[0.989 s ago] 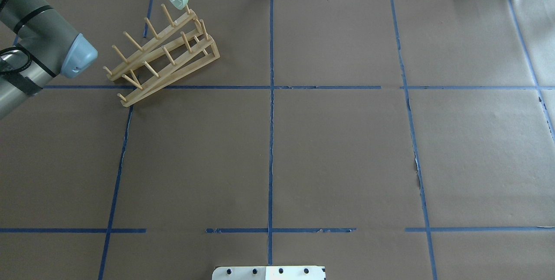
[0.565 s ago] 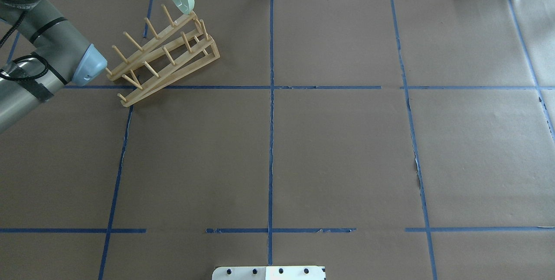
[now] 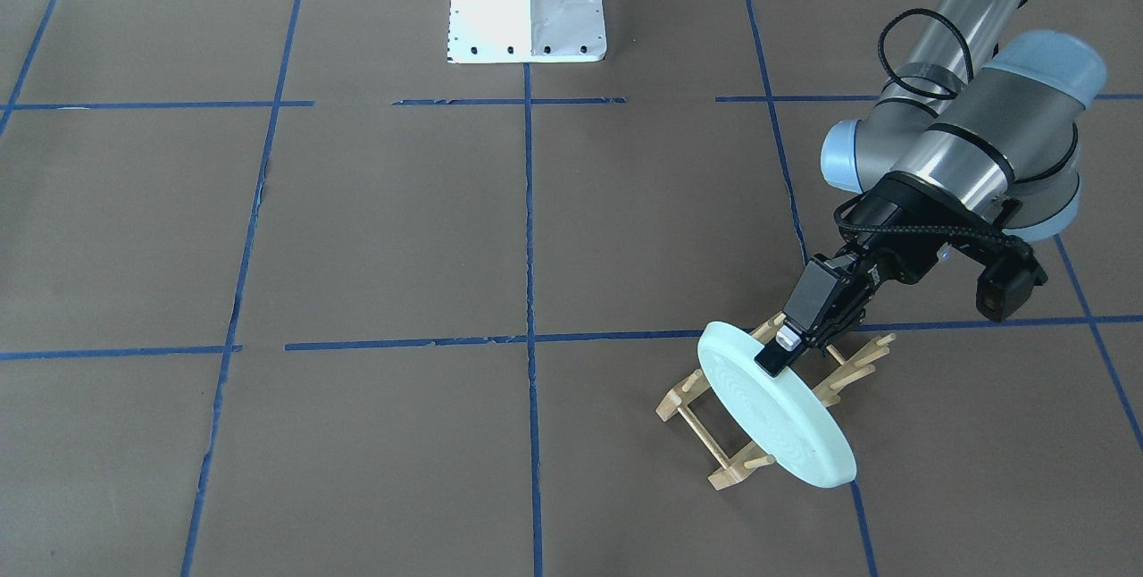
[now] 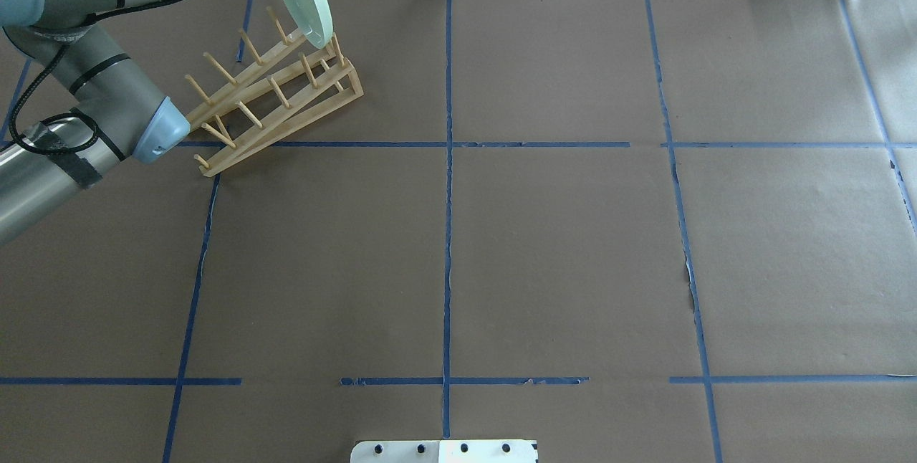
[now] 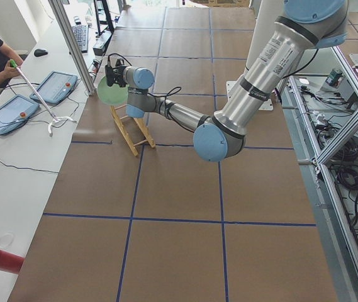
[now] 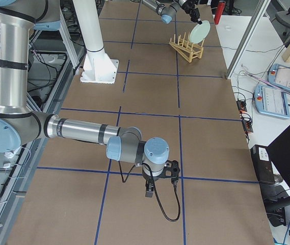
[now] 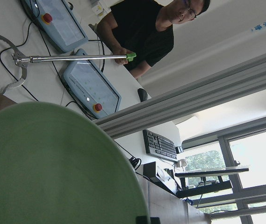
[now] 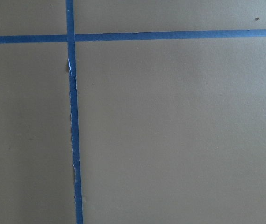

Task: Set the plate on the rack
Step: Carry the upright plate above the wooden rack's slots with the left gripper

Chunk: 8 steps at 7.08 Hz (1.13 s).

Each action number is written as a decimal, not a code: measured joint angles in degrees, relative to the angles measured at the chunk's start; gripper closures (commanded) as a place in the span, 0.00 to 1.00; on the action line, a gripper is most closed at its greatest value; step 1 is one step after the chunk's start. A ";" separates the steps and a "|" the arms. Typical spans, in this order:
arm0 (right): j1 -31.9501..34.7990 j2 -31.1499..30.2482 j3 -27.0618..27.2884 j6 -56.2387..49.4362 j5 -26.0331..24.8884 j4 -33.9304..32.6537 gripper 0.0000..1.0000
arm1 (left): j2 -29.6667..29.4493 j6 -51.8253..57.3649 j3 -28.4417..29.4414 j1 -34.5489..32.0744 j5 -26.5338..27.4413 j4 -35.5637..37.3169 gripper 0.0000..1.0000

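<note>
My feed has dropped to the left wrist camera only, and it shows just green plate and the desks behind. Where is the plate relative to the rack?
Observer: The plate is on edge and tilted, with its lower edge at the pegs at the rack's far end from the robot. I cannot tell whether it is seated.
Operator: What grips it?
Observer: The left gripper is shut on its upper rim.
Operator: And the right arm?
Observer: The right gripper hangs low over the table's other end, far from the rack.
</note>
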 measured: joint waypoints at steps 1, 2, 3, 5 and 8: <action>0.00 -0.03 0.00 0.00 0.00 0.00 0.00 | 0.42 0.14 0.05 0.32 0.00 -0.09 1.00; 0.00 -0.03 0.00 0.00 0.00 0.00 0.00 | 0.75 0.26 0.18 0.45 0.00 -0.10 1.00; 0.00 -0.02 0.00 0.00 0.00 0.00 0.00 | 0.94 0.35 0.44 0.52 0.00 -0.10 1.00; 0.00 -0.02 0.00 0.00 0.00 0.00 0.00 | 1.10 0.51 1.57 0.73 0.08 -0.16 1.00; 0.00 0.00 0.00 0.00 0.00 0.00 0.00 | 1.01 0.50 2.69 1.16 1.11 -0.27 0.00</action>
